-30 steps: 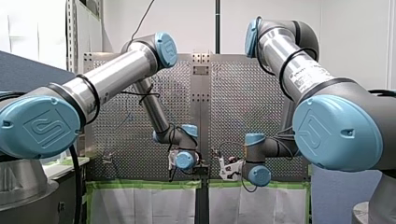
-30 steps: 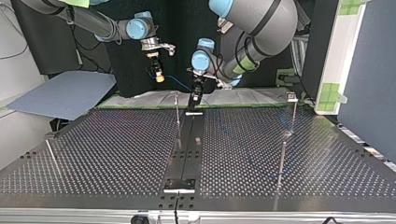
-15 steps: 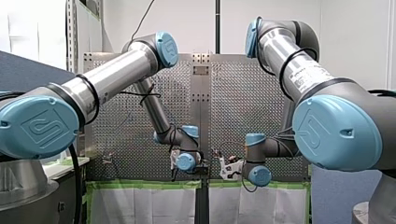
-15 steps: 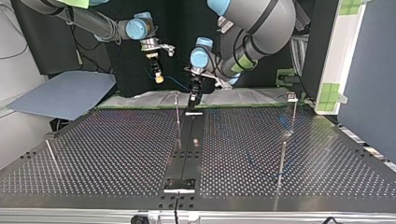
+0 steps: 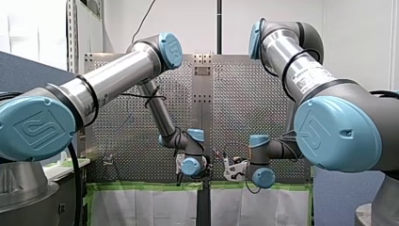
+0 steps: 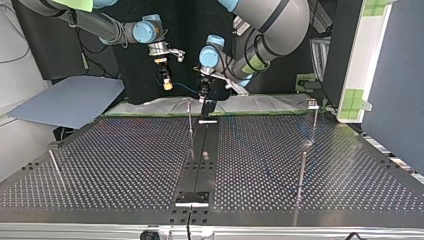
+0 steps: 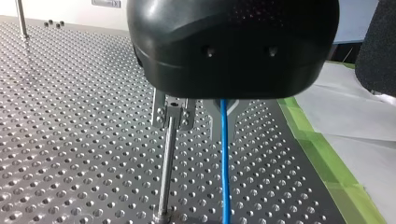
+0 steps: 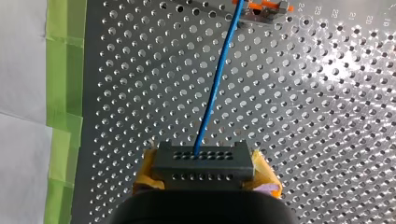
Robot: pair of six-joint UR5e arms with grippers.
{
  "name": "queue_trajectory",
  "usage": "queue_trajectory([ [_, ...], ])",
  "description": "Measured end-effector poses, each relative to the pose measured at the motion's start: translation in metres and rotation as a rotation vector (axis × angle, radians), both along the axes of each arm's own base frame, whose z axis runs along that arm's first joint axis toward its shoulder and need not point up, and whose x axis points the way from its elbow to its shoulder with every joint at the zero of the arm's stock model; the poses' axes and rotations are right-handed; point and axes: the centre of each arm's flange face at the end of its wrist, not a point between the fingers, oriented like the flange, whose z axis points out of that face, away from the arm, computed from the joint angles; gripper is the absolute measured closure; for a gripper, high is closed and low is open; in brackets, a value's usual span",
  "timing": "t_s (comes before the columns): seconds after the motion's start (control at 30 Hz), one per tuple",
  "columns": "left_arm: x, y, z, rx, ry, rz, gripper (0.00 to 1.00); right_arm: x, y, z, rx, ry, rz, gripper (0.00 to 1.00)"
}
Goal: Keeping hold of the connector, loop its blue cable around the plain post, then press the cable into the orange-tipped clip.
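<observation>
In the right wrist view my right gripper [image 8: 203,163] is shut on the dark grey connector [image 8: 203,161], with yellow pads at both its sides. The blue cable [image 8: 215,88] runs straight from the connector past the orange-tipped clip [image 8: 267,7] ahead. In the left wrist view my black left gripper [image 7: 201,130] is shut, and the blue cable [image 7: 224,168] comes out from between its metal fingers down to the plate. The plain post [image 7: 164,177] stands right beside those fingers. In the top view my left gripper [image 6: 206,102] hangs just right of the post [image 6: 190,120], and my right gripper [image 6: 166,82] is further left.
Other thin posts stand on the perforated table [image 6: 100,165] at the top view's right [image 6: 302,172], far right [image 6: 314,117] and left [image 6: 55,167]. A black rail [image 6: 197,165] runs down the middle. Green tape [image 7: 322,158] and white sheeting border the plate beside my left gripper.
In the top view my left gripper has shifted a little left and up, closer to the post. My right gripper with the connector has drifted slightly left.
</observation>
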Motion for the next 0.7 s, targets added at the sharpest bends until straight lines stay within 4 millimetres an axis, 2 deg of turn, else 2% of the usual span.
queue_trajectory([
  [0.23, 0.000, -0.001, 0.001, -0.005, -0.003, 0.002, 1.00, 0.000, -0.003, -0.015, 0.022, 0.012, -0.003, 1.00],
  [0.37, 0.003, -0.003, 0.001, -0.011, -0.004, 0.004, 1.00, 0.001, -0.011, -0.016, 0.023, 0.014, -0.007, 1.00],
  [0.57, 0.006, -0.011, -0.014, -0.005, 0.018, 0.005, 1.00, 0.002, -0.022, -0.013, 0.023, 0.015, -0.015, 1.00],
  [0.7, 0.013, -0.017, -0.013, -0.027, 0.006, 0.014, 1.00, 0.002, -0.030, -0.011, 0.016, 0.012, -0.019, 1.00],
])
